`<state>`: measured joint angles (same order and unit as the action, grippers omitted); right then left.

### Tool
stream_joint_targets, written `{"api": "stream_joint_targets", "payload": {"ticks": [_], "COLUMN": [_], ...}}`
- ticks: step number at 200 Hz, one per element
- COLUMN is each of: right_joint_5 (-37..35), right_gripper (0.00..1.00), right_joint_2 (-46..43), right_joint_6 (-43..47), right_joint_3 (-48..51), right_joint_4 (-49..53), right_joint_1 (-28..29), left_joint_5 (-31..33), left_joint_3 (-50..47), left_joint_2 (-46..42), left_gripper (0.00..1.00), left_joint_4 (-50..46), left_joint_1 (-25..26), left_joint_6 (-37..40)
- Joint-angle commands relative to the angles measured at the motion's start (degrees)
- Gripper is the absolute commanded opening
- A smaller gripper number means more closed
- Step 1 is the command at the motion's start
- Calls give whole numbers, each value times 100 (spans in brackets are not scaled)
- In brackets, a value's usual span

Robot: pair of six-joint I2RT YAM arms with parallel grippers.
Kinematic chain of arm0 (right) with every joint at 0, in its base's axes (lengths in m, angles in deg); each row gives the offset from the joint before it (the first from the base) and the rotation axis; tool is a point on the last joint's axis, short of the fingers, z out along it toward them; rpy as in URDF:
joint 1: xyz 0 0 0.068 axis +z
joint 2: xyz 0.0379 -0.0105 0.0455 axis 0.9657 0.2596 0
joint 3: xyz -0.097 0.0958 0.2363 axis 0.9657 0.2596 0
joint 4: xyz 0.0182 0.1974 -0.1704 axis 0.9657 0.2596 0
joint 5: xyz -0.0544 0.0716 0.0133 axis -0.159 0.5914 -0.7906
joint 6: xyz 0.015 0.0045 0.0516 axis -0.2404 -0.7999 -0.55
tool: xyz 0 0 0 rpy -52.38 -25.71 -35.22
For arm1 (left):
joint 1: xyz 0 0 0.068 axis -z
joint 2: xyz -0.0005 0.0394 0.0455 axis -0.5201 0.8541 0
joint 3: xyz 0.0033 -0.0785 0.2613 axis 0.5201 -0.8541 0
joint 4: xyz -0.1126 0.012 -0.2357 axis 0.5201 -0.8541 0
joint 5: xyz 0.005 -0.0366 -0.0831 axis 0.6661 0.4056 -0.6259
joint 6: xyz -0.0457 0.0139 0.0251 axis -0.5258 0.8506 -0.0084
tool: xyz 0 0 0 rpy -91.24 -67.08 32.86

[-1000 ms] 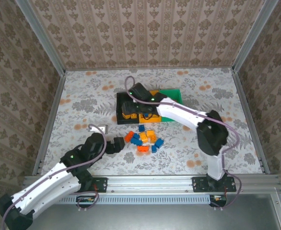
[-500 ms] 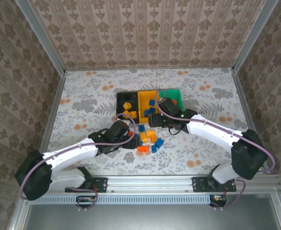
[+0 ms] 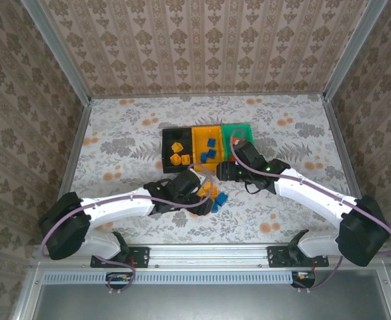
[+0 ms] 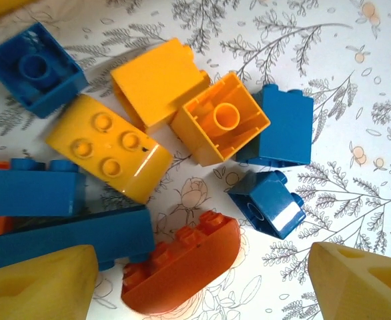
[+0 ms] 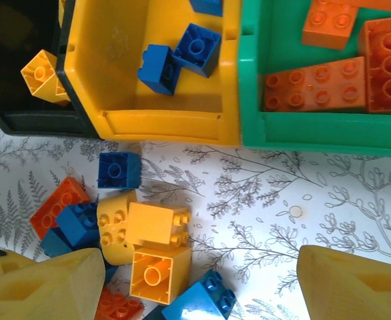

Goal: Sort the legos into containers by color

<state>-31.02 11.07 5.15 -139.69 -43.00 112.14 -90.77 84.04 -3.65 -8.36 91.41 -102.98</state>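
Left gripper (image 4: 201, 257): fingers spread wide and holding nothing, poised low over the loose legos (image 4: 142, 143) on the floral tabletop (image 3: 115, 133). A curved red-orange brick (image 4: 182, 268) lies between the fingers and is presumably the next pick. Right gripper (image 5: 199, 257): likewise released and empty, hovering at the far edge of the same heap, just short of the containers (image 3: 209, 127), probably stationed there for a short carry. Containers, joined in a row beyond the heap: black bin (image 5: 22, 120) holding yellow-orange bricks (image 5: 39, 70); orange-yellow bin (image 5: 162, 123) holding blue bricks (image 5: 182, 57); green bin (image 5: 315, 130) holding red-orange bricks (image 5: 315, 90). The left wrist view gives studs, hollow undersides and which pieces touch. The right wrist view gives the bin contents. The overhead view gives both arms converging on the heap from either side.
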Motion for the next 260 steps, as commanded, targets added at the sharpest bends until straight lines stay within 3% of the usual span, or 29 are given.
{"api": "stream_joint_targets", "payload": {"ticks": [1, 35, 89, 112, 127, 157, 203, 260], "right_joint_5": [-162, -227, -250, -188, -175, -162, -165, -133], "right_gripper": [77, 78, 78, 78, 78, 78, 79, 79], "right_joint_2": [-279, -597, -902, -924, -935, -937, -1006, -1112], "right_joint_6": [-54, -16, 12, -6, 2, 11, 51, 74], "right_joint_3": [98, 185, 277, 288, 290, 284, 283, 233], "right_joint_4": [134, 245, 344, 326, 324, 357, 417, 506], "right_joint_1": [-84, -204, -350, -370, -370, -379, -397, -458], "left_joint_5": [-272, -562, -2409, -2572, -2136, -642, 855, 1187], "left_joint_3": [95, 195, -70, -193, -44, 355, 309, 187], "left_joint_2": [252, 512, 154, -192, -454, -543, 14, 272], "left_gripper": [80, 76, 67, 66, 69, 81, 88, 86], "left_joint_4": [201, 191, 99, 93, -290, -1316, -1392, -586], "left_joint_1": [31, 51, 73, 71, 114, 352, 793, 958], "left_joint_6": [175, 189, -241, -515, -390, 120, 815, 1446]}}
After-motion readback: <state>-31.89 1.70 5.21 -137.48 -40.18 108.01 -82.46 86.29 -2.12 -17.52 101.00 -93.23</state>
